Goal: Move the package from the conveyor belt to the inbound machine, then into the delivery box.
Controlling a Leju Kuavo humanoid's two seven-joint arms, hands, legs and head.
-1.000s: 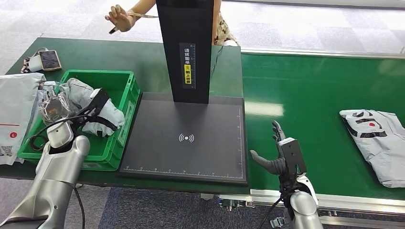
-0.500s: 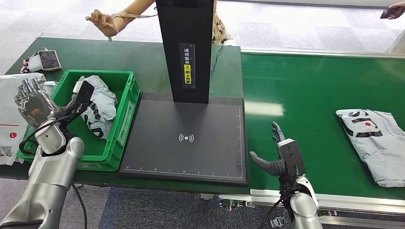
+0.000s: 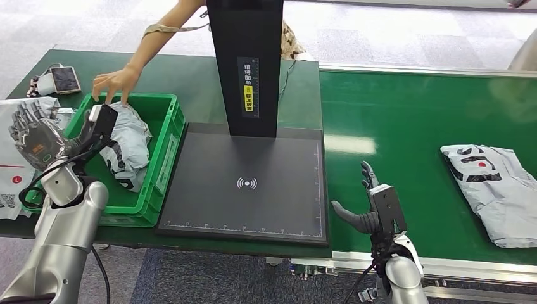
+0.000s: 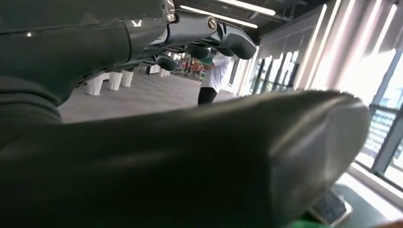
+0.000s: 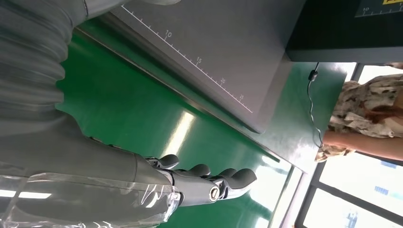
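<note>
Head view shows one grey package (image 3: pixel 126 142) already lying in the green delivery box (image 3: pixel 166 161), at about nine o'clock from the black inbound machine's scan plate (image 3: pixel 247 190). That placement suggests one cycle of the task is finished for that parcel. A second grey package (image 3: pixel 497 190) lies flat on the green conveyor belt (image 3: pixel 405 133), well out at three o'clock from the plate, likely the next one to fetch. The plate itself carries nothing under its upright black column (image 3: pixel 247 63).

A person's hand (image 3: pixel 113 83) reaches down to the far rim of the box, at about twelve o'clock from the parcel inside, probably to take or tidy it; it is not the robot's.

The left hand (image 3: pixel 38 136) is raised beside the box, at nine o'clock from it, fingers spread and palm bare, holding nothing and touching nothing I can make out. In the left wrist view the thumb is large and dark, with fingers extended toward the room beyond.

The right hand (image 3: pixel 370 206) hovers low over the belt's near edge, at about four o'clock from the plate, fingers apart and extended, thumb out to the side, empty. The right wrist view confirms it: straight fingers (image 5: pixel 214 183) above bare green belt, just beside the plate's ruled edge, well apart from the waiting package.
</note>
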